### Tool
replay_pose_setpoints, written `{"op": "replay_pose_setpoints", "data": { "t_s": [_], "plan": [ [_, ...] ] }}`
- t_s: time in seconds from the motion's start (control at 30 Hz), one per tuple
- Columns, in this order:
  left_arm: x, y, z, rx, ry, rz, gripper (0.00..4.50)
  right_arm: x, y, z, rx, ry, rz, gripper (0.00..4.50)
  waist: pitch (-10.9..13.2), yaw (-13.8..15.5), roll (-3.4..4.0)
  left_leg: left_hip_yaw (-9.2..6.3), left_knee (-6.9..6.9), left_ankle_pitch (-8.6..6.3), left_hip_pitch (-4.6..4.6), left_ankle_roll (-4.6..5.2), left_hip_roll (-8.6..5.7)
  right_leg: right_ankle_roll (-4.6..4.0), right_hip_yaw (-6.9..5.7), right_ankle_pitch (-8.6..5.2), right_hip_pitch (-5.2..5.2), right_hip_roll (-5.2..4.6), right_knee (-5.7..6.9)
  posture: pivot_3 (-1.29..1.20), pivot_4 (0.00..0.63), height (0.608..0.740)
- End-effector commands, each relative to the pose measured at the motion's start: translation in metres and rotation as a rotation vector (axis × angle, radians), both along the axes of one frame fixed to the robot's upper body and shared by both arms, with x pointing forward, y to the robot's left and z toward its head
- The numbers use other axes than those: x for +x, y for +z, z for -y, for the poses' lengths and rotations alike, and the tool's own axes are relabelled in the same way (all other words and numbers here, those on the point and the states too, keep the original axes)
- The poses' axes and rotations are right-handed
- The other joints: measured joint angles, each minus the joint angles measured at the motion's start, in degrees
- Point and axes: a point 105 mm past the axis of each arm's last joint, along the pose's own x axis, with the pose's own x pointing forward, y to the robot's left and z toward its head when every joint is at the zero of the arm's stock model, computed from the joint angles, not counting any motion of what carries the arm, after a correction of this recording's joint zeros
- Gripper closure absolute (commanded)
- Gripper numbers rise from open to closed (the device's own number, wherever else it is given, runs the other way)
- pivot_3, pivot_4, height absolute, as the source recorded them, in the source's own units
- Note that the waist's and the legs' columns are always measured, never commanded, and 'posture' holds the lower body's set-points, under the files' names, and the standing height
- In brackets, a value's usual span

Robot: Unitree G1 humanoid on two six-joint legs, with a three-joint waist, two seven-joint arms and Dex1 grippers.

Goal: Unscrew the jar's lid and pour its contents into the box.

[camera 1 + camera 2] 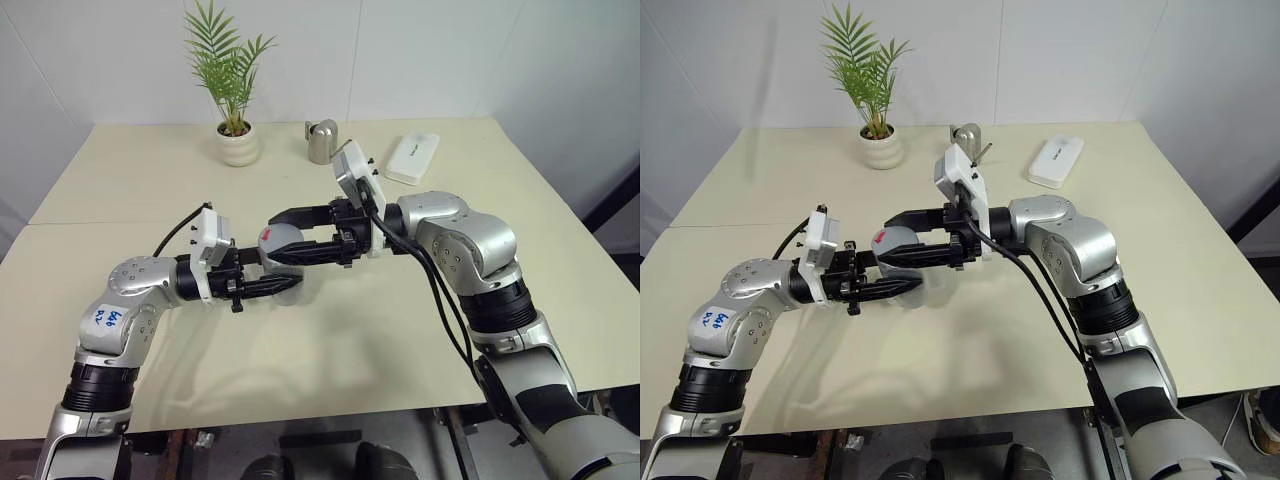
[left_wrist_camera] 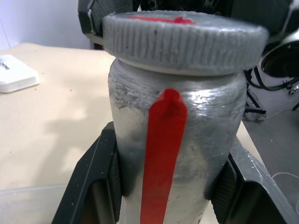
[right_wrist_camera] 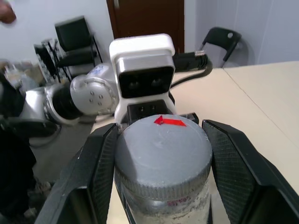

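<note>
Above the table's (image 1: 150, 170) middle I have my left gripper (image 2: 166, 186) clamped on the jar (image 2: 187, 154), lifted clear, while my right gripper's (image 3: 161, 154) 2 fingers are closed on its lid (image 3: 161, 154).

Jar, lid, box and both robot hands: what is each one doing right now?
jar: upright, held off the table, lid on.
lid: still on the jar.
left gripper: shut on the jar's body.
right gripper: shut on the lid.
box: lying on the table below the jar; one edge visible.
</note>
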Motion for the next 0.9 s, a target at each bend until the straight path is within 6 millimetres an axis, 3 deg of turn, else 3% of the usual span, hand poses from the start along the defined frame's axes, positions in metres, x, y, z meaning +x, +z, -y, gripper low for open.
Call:
{"op": "replay_pose_setpoints", "data": {
  "t_s": [0.03,0.23,0.33,0.43,0.53,0.6,0.73,0.9],
  "plan": [
    [-0.004,0.000,0.001,0.012,-0.008,0.014,2.57,-0.013,0.046,0.020,0.219,0.045,-0.014,1.97,0.01,0.03,0.01,0.00,0.00,0.00,0.00,0.00,0.00,0.00,0.00,0.00,0.00,0.00,0.01,0.00,0.150,0.740],
    [-0.004,-0.001,-0.003,0.004,0.010,0.004,2.57,0.013,0.030,0.057,0.218,-0.168,-0.045,1.97,0.00,0.21,-0.01,-0.07,-0.01,-0.02,0.00,0.02,-0.07,0.00,0.01,0.00,0.03,-0.03,0.00,0.00,0.150,0.740],
    [-0.003,0.000,-0.006,-0.011,0.032,0.001,2.57,0.043,-0.009,0.093,0.114,-0.409,0.034,1.97,-0.01,0.50,-0.01,-0.06,-0.01,-0.03,0.01,0.02,-0.08,0.00,-0.01,0.00,0.03,-0.03,0.01,0.00,0.150,0.740],
    [0.000,0.003,-0.011,-0.040,0.061,-0.009,2.57,0.077,-0.080,0.157,0.015,-0.718,0.056,1.97,-0.02,0.76,-0.04,0.02,-0.02,-0.05,0.01,0.05,-0.14,0.01,0.01,0.00,0.04,-0.04,-0.08,0.00,0.150,0.740],
    [0.003,0.004,-0.012,-0.048,0.065,-0.016,2.57,0.085,-0.128,0.194,-0.034,-0.892,0.061,1.97,-0.01,0.81,-0.02,0.13,-0.04,-0.04,0.03,0.06,-0.19,0.02,0.00,0.00,0.07,-0.03,-0.13,0.00,0.150,0.740],
    [0.005,0.005,-0.012,-0.048,0.064,-0.016,2.57,0.086,-0.146,0.207,-0.035,-0.966,0.045,1.97,0.04,0.52,0.06,0.17,-0.05,-0.01,0.04,0.06,-0.15,0.02,0.01,0.00,0.06,-0.03,-0.12,0.00,0.150,0.740],
    [0.009,0.007,-0.012,-0.031,0.057,-0.008,2.57,0.087,-0.163,0.219,-0.018,-1.032,0.018,1.97,0.05,-0.41,0.08,0.20,-0.01,0.06,0.22,0.04,-0.05,0.05,0.12,0.02,0.15,-0.01,-0.04,0.00,0.150,0.740],
    [0.016,0.012,-0.011,-0.031,0.050,0.002,2.57,0.085,-0.162,0.223,0.044,-1.046,-0.031,0.29,0.05,-0.08,0.08,0.15,-0.03,0.13,0.44,-0.06,0.06,-0.02,0.17,0.04,0.32,0.06,0.04,0.00,0.150,0.740]
  ]
}}
